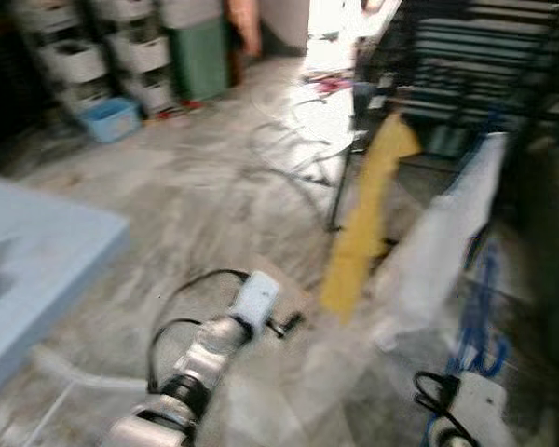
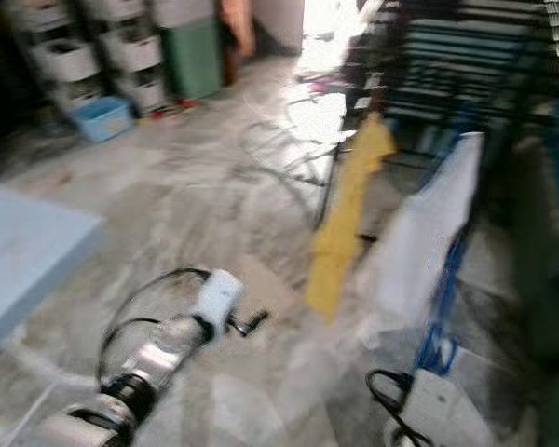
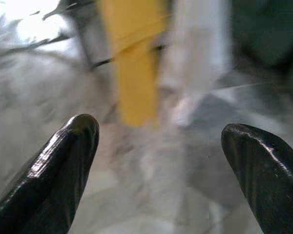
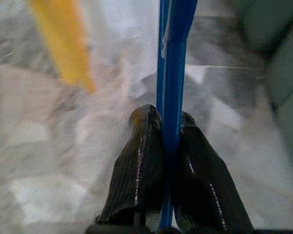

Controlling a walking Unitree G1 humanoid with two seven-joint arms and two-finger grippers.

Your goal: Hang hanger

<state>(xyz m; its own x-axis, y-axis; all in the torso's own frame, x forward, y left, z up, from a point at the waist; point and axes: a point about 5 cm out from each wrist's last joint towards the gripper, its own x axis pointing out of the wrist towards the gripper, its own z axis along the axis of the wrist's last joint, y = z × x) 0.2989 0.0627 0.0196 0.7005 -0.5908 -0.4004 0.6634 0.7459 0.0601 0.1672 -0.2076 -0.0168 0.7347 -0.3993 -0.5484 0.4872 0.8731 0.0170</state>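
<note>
A blue hanger point(image 4: 172, 58) is clamped between the two black fingers of my right gripper point(image 4: 166, 122), which is shut on it. In the head views the hanger point(image 1: 482, 307) rises from my right arm at the lower right, with a white garment point(image 1: 443, 242) beside it. A yellow cloth point(image 1: 365, 219) hangs from the dark drying rack point(image 1: 466, 56) at the upper right. My left gripper point(image 3: 161, 146) is open and holds nothing; it reaches out low over the floor point(image 1: 287, 323), left of the yellow cloth. The head views are blurred.
A light blue surface point(image 1: 37, 270) juts in at the left. Stacked white baskets point(image 1: 74, 56), a blue bin point(image 1: 112, 117) and a green bin point(image 1: 200, 56) line the far wall. Wire loops point(image 1: 289, 140) lie on the marble floor near the rack's leg point(image 1: 338, 200).
</note>
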